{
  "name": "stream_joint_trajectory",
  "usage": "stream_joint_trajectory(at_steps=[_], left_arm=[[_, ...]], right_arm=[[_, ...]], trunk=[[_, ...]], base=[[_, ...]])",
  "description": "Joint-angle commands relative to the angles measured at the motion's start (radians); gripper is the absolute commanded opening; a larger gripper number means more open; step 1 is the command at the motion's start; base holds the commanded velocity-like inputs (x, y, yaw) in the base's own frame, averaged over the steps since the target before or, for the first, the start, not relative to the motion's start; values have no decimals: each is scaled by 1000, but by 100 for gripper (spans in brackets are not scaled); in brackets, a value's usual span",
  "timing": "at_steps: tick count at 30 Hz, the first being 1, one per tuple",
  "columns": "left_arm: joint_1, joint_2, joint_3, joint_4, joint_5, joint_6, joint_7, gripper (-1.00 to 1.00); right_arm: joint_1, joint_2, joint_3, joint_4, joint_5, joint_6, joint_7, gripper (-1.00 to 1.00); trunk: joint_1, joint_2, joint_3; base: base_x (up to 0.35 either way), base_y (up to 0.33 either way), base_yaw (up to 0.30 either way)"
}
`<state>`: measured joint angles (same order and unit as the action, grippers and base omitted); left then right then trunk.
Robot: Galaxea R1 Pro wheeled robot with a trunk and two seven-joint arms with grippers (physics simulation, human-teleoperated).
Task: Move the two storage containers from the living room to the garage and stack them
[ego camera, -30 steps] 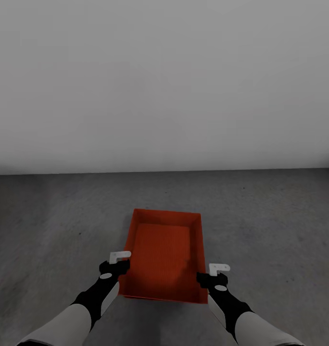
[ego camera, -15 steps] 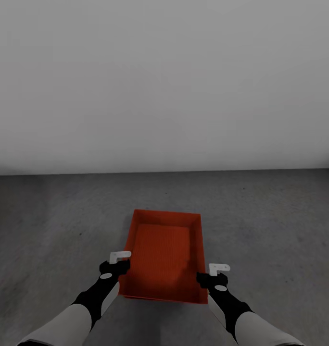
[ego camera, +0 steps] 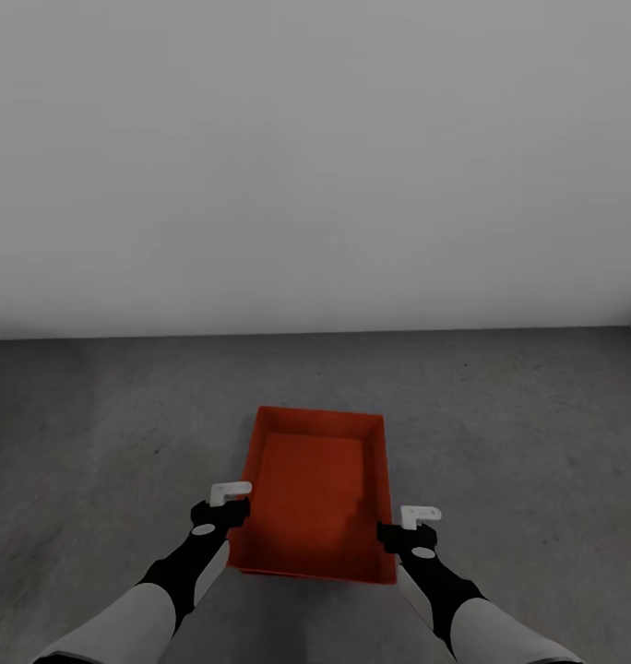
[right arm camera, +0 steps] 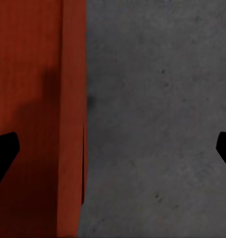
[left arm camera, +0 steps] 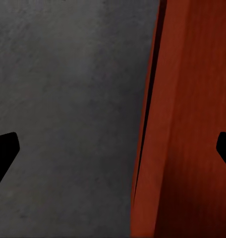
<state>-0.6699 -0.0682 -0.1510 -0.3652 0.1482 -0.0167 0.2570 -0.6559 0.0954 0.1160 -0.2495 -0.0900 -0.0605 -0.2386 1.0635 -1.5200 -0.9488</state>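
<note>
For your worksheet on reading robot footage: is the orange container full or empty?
Empty. The head view looks straight into the orange container on the concrete floor, and its ribbed bottom lies bare from wall to wall.

Both arms reached forward and down from the near edge of the head view, white forearm shells giving way to black wrists. The left gripper [ego camera: 225,505] sat left of centre, a white bracket on top of its black body. The right gripper [ego camera: 403,527] sat right of centre at nearly the same reach, slightly nearer, with a matching white bracket. In each wrist view the two dark fingertips [left arm camera: 4,151] [right arm camera: 4,148] stood far apart at opposite edges, so both sets of jaws were spread wide, gripping nothing.
</note>
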Motion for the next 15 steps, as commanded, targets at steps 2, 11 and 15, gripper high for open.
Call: stream_joint_trajectory(at_steps=[2, 11, 15], left_arm=[[0, 1, -9, 0, 11, -2, 7, 100], [0, 1, -9, -2, 10, -2, 8, 100], [0, 2, -8, -3, 10, -2, 8, 100]], right_arm=[[-1, 0, 8, 1, -10, -4, -5, 100], [-1, 0, 8, 1, -10, -4, -5, 100], [-1, 0, 8, 1, -10, -4, -5, 100]], trunk=[[-8, 14, 6], [-42, 77, 34], [-58, 105, 47]], base=[[0, 0, 0], [0, 0, 0], [0, 0, 0]])
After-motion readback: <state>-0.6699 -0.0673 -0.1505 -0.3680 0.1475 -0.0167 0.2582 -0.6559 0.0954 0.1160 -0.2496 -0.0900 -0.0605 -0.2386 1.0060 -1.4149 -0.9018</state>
